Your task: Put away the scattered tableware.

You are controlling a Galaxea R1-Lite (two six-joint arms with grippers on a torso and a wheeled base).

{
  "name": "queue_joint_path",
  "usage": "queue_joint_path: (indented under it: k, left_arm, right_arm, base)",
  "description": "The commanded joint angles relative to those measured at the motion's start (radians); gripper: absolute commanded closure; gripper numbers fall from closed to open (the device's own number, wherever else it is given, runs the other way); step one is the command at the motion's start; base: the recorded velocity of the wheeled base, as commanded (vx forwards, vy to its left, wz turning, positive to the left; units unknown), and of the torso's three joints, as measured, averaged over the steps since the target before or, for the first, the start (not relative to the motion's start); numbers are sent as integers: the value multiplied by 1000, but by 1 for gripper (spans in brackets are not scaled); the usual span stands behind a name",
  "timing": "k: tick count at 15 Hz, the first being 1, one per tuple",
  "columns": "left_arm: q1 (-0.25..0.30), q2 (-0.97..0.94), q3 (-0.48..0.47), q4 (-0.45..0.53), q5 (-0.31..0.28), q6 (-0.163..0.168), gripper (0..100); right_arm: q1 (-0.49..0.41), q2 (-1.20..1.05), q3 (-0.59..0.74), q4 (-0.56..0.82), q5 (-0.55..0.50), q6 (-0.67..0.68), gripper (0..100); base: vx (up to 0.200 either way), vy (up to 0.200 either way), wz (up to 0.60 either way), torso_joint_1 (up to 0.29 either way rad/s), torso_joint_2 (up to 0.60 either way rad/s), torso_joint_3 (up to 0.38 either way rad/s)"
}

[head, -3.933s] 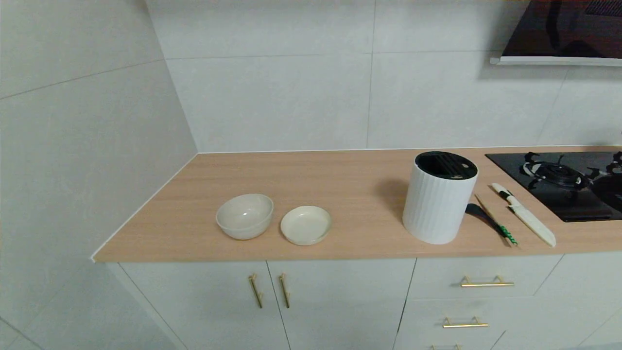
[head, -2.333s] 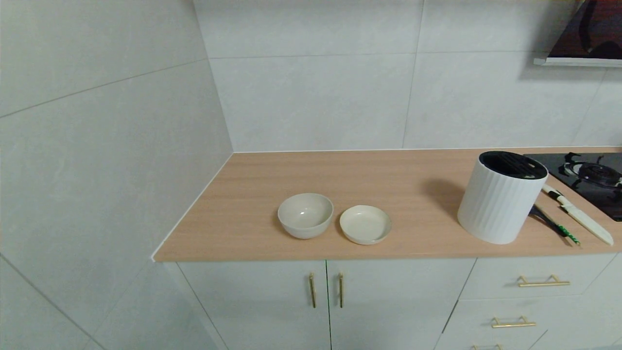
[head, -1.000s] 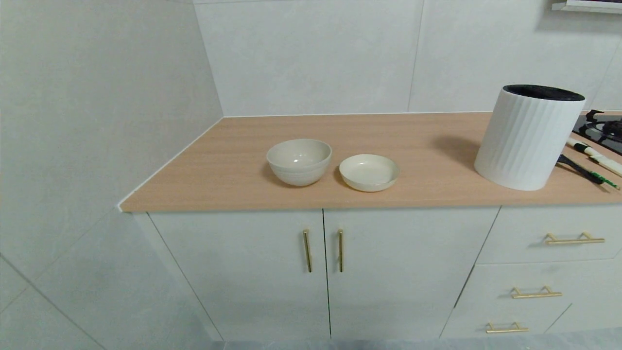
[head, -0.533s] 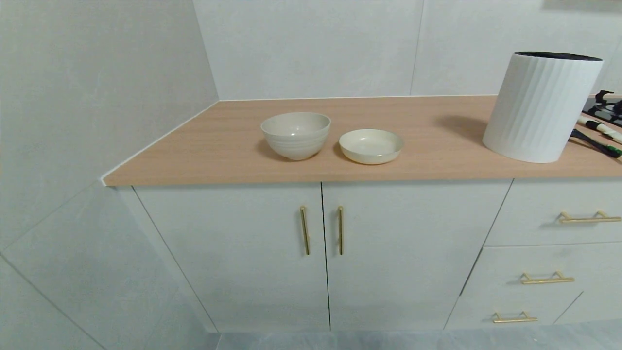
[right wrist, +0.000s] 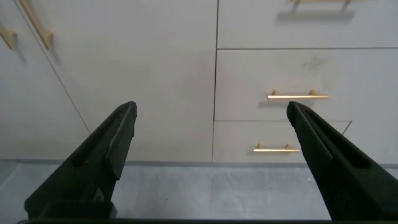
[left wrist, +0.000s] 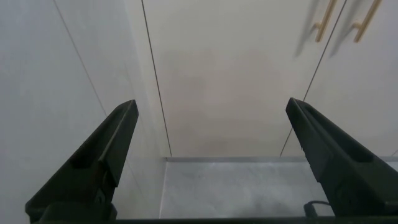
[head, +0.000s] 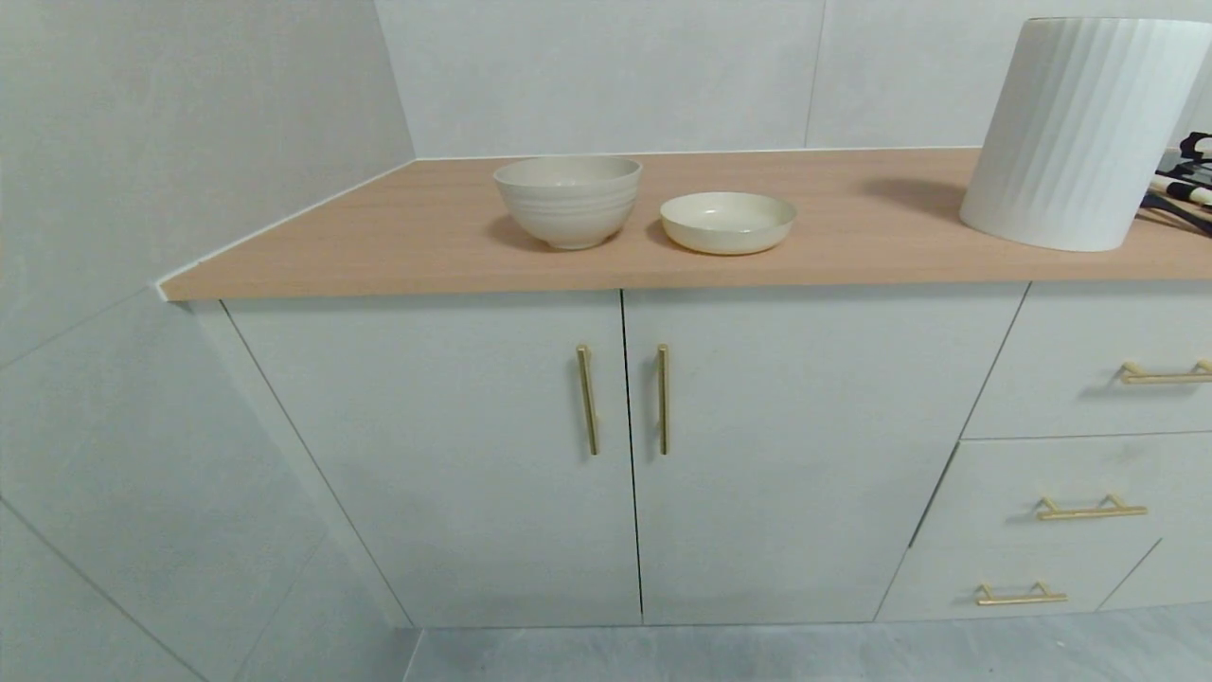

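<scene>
A deep beige bowl [head: 567,199] and a shallow cream dish [head: 727,222] sit side by side on the wooden countertop [head: 426,246], above the double cabinet doors with two gold handles [head: 588,399]. A tall white ribbed utensil holder [head: 1082,133] stands to the right, with a knife and other utensils [head: 1179,189] lying beside it. My left gripper [left wrist: 211,112] is open, low down and facing the cabinet front. My right gripper [right wrist: 211,115] is open too, facing the drawers, with nothing between its fingers.
White drawers with gold handles [head: 1091,510] fill the right of the cabinet front; the right wrist view has them too [right wrist: 297,96]. A tiled wall [head: 142,142] closes off the left side. Grey floor [head: 757,654] lies below the cabinets.
The head camera has swung to the left and then dropped lower, so the counter now sits high in view and the cabinet doors take up the centre. The tableware has not moved.
</scene>
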Motion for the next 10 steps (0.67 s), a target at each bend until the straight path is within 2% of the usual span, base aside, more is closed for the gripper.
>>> queue_joint_path:
  k: [1, 6, 9, 10]
  left_arm:
    - [0, 2, 0, 0, 1, 0, 0]
    - [0, 2, 0, 0, 1, -2, 0]
    - [0, 2, 0, 0, 1, -2, 0]
    - [0, 2, 0, 0, 1, -2, 0]
  right_arm:
    - [0, 1, 0, 0, 1, 0, 0]
    - [0, 1, 0, 0, 1, -2, 0]
    - [0, 1, 0, 0, 1, 0, 0]
    - [0, 1, 0, 0, 1, -2, 0]
  base:
    - [0, 0, 0, -27, 139, 110]
    - [0, 0, 0, -3, 16, 9]
    - [0, 200, 0, -6, 6, 14]
    - [0, 0, 0, 0, 0, 0]
